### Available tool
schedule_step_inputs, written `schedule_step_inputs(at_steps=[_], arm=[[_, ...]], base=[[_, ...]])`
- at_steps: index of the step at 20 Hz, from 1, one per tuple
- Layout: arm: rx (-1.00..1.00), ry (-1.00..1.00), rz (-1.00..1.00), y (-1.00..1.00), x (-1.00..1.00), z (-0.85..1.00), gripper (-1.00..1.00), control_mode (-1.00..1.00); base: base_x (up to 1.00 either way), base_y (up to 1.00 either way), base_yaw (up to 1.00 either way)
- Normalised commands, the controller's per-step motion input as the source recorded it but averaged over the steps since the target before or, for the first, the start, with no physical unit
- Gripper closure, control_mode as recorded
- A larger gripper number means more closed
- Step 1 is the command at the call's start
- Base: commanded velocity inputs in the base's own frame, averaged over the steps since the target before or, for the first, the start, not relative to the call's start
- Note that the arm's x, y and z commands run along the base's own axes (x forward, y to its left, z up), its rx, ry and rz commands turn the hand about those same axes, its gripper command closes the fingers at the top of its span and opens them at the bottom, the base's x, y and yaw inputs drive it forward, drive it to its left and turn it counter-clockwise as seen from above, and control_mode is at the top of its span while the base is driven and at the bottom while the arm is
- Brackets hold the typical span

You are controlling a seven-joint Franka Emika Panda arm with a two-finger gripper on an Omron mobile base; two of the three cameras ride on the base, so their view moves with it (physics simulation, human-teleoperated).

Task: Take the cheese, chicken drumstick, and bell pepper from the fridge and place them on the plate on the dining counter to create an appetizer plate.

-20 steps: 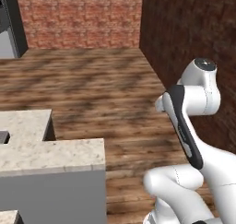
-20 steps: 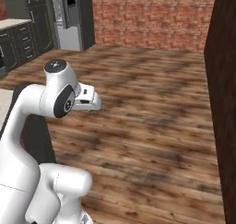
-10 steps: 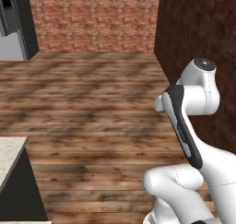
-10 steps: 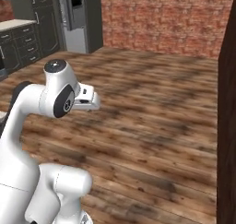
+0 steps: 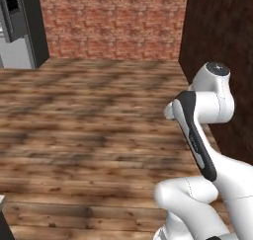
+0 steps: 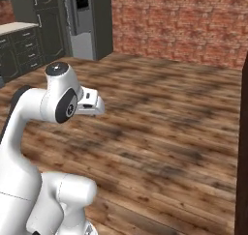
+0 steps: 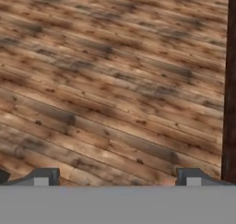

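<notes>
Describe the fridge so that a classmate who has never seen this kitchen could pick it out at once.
Find the red brick wall at the far end of the wooden floor. At its left end stands the fridge, tall and grey with a small dark panel in its door, unlike the low dark drawer cabinets beside it.

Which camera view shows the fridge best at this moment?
The right base view shows it best: the fridge stands at the far left across the wooden floor, with its grey front and dark dispenser panel in sight. The left base view catches a cropped part of it at its upper left edge. The hand view looks at floor planks.
</notes>
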Motion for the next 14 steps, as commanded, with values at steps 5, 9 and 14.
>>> schedule_step_inputs(at_steps=[5, 9, 14], arm=[[0.0, 0.0, 0.0, 0.0, 0.0, 0.0, -1.0, 1.0], [0.0, 0.0, 0.0, 0.0, 0.0, 0.0, -1.0, 1.0], [0.0, 0.0, 0.0, 0.0, 0.0, 0.0, -1.0, 1.0]], base=[[1.0, 0.17, 0.03], [1.0, 0.51, 0.0], [1.0, 0.8, -0.02]])
